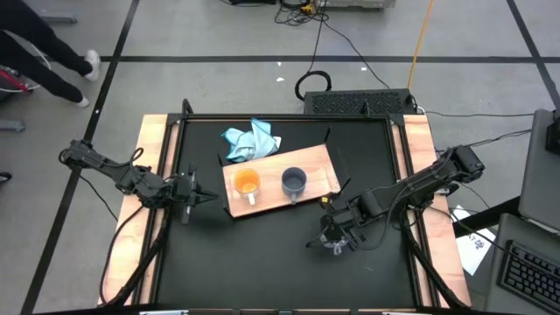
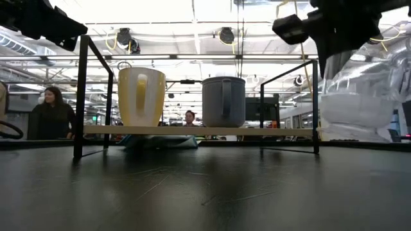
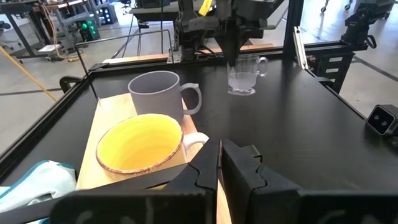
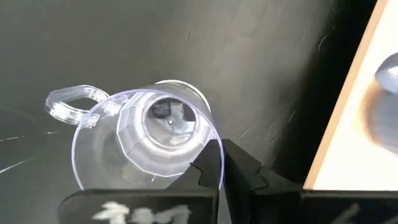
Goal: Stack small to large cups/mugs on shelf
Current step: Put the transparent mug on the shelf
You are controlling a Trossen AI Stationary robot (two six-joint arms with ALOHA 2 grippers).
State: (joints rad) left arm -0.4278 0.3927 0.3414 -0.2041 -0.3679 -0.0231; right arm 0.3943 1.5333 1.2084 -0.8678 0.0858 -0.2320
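Observation:
An orange mug (image 1: 248, 184) with a white handle and a grey-blue mug (image 1: 294, 181) stand side by side on the light-brown shelf (image 1: 317, 166). In the low view the shelf (image 2: 192, 130) rests raised on a black wire frame. To its near right, my right gripper (image 1: 336, 243) is shut on the clear glass cup (image 3: 244, 74). My left gripper (image 1: 203, 198) hovers shut, holding nothing, just left of the shelf, pointing at the orange mug (image 3: 140, 144). My right gripper pinches the glass cup's wall at the rim (image 4: 207, 138), one finger (image 4: 210, 167) inside the cup and one outside, on the side away from the handle (image 4: 69, 99). The fingers come from above, slanting down. The cup hangs roughly upright, a little above the table.
A light-blue cloth (image 1: 252, 140) lies bunched at the shelf's far left corner, partly under it. Black frame legs (image 2: 80, 96) stand at the shelf's corners. Bare black tabletop (image 1: 262, 262) spreads toward the near edge. People (image 2: 51, 115) are in the room beyond.

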